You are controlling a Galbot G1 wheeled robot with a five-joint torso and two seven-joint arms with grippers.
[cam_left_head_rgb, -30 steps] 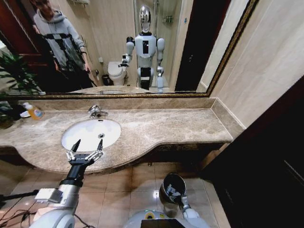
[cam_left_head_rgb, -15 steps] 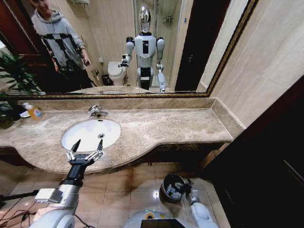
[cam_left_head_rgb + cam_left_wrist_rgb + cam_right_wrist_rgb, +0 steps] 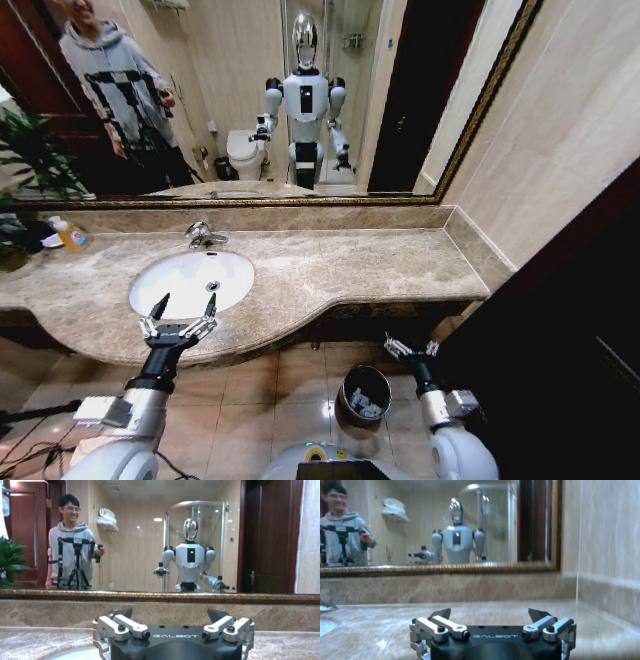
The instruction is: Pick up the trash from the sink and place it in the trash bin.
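The left gripper (image 3: 185,307) is held over the near edge of the sink (image 3: 190,282), its two fingers spread wide with nothing between them. The sink is set in the brown marble counter (image 3: 340,262), with the faucet (image 3: 203,235) at its back rim; its white bowl is seen bare from the head view. An orange soap bottle (image 3: 72,236) is stood at the far left of the counter. Down on the tiled floor, the trash bin (image 3: 364,394) is placed below the counter's front edge, and pale scraps of trash (image 3: 367,405) are seen lying inside it. The right gripper (image 3: 411,350) is held just beside the bin (up and to the right of its rim), fingers spread apart and empty
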